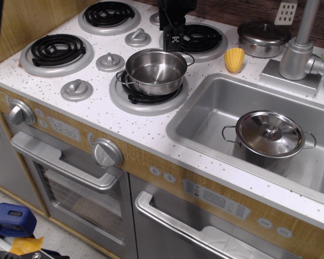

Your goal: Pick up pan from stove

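The pan (155, 71) is a small, shiny, lidless steel pot standing on the front right burner (148, 97) of the toy stove. My black gripper (173, 44) hangs straight down over the pan's far rim, with its tips at or just above that rim near the right side handle. The fingers read as one dark block from this view, so I cannot tell whether they are open or closed on the rim. The pan appears to rest on the burner.
Three more coil burners (57, 50) and several grey knobs (110, 62) surround the pan. A yellow toy corn (234, 59) and a lidded pot (263, 38) stand behind the sink (205, 116), which holds another lidded pot (269, 137). A faucet (299, 51) rises at the right.
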Robot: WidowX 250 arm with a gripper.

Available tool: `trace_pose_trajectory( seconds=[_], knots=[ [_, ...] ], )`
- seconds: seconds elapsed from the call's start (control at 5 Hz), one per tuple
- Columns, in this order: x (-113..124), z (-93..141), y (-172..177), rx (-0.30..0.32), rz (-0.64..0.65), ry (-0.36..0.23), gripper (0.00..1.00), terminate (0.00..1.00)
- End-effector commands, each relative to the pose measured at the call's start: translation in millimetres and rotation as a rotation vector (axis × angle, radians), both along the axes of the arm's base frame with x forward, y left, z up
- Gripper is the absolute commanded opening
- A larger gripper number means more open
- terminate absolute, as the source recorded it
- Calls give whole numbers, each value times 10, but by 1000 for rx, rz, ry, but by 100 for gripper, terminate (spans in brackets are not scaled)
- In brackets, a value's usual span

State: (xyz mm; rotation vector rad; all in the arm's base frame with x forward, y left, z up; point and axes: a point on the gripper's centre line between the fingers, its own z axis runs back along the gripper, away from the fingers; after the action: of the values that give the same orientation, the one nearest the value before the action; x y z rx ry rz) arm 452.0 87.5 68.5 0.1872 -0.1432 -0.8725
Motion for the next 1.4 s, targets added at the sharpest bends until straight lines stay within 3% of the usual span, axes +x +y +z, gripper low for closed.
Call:
trace_pose_trajectory(
  seconds=[0.0, 0.6, 0.8, 1.2],
  knots=[
    [0, 0, 0, 0, 0, 0, 100, 0],
    [-28, -151, 98, -10, -6, -12, 100, 0],
    [-1, -177, 160, -3, -16, -10, 0, 0],
    [39, -104, 173, 17, -11, -4, 0, 0]
  ],
)
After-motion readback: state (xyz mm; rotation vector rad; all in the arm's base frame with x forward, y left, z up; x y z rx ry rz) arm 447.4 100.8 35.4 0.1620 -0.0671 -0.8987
